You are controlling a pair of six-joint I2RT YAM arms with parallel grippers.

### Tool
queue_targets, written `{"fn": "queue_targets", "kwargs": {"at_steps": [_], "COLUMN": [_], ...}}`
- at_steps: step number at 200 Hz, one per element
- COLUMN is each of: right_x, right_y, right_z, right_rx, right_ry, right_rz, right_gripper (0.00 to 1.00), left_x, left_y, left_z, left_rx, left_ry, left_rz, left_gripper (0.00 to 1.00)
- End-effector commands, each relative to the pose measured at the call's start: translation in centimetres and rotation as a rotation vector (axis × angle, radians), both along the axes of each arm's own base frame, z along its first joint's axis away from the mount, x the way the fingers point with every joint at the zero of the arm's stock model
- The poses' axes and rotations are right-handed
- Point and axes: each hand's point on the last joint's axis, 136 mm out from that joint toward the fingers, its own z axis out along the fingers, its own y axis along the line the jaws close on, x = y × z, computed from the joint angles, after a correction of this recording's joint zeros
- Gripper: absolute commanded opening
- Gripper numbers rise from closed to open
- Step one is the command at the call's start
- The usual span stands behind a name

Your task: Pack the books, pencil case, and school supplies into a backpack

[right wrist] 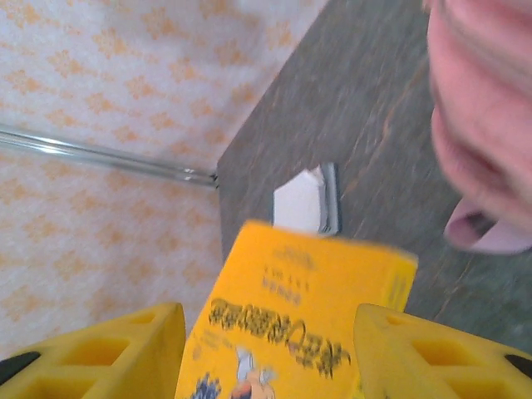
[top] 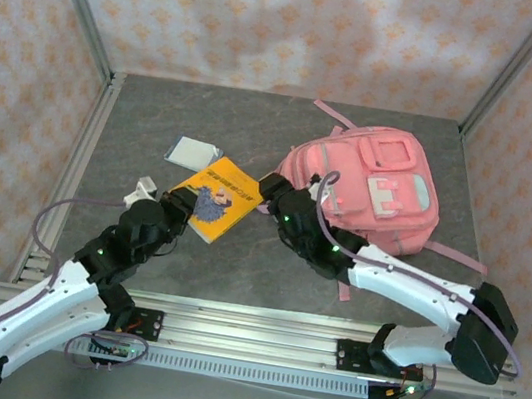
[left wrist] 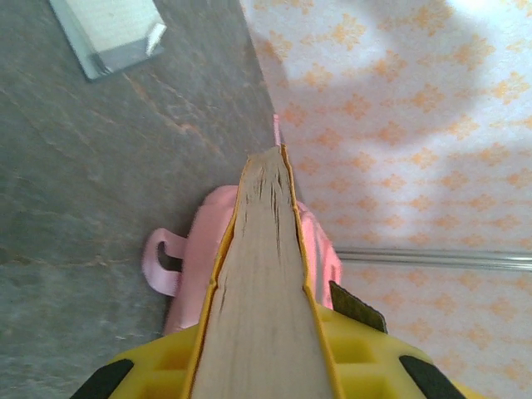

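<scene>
Two robot arms meet over a thin yellow book (top: 219, 192), held tilted above a grey, stone-veined counter (top: 257, 127) just left of a soft pink fabric backpack (top: 370, 181). The left pincer (top: 181, 209) is clamped on the book's near-left edge. The right pincer (top: 270, 189) sits at the book's opposite corner, close beside the backpack.

The left wrist view shows the book (left wrist: 266, 249) edge-on. Its rough buff page block is squeezed between glossy yellow covers and runs straight out from the moulded yellow fingers (left wrist: 158, 370) of the left pincer (left wrist: 266, 366). Beyond it lie the backpack (left wrist: 195, 266), with a rounded pink loop, and a flat clear packet (left wrist: 108, 33) with a white insert on the counter.

The right wrist view gives the cover instead. The book (right wrist: 307, 291) is blurred there, with dark lettering and a small cartoon figure. It stands between the hollow-moulded yellow fingers (right wrist: 125, 349) of the right pincer (right wrist: 270, 349), which are spread apart. Behind it are the packet (right wrist: 306, 199) and the bulging backpack (right wrist: 482, 108).

From overhead, the packet (top: 190, 153) lies on the counter behind and to the left of the book.
</scene>
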Motion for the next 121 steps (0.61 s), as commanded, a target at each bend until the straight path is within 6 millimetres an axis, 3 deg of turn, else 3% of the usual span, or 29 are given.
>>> {"fn": "queue_targets", "kwargs": {"at_steps": [1, 35, 78, 121], "right_x": [0.7, 2.1, 3.6, 5.2], "right_y": [-3.4, -5.3, -4.7, -4.1], "right_z": [-2.2, -4.1, -7.6, -9.9], "right_rx": [-0.368, -0.678, -1.012, -1.190], "right_ry": [0.012, 0.073, 0.212, 0.281], "right_rz": [0.038, 0.169, 0.443, 0.526], "right_gripper": [0.55, 0.51, 0.46, 0.48], "left_x": [-0.1, -0.3, -0.2, 0.3], "left_y": [1.1, 0.7, -0.3, -0.8], "left_z": [2.0, 1.9, 1.0, 0.2], "left_rx": [0.065, 0.150, 0.212, 0.195], "left_ry": [-0.048, -0.018, 0.039, 0.075], "left_rz": [0.028, -0.021, -0.083, -0.104], "left_gripper": [0.00, 0.00, 0.00, 0.00]}}
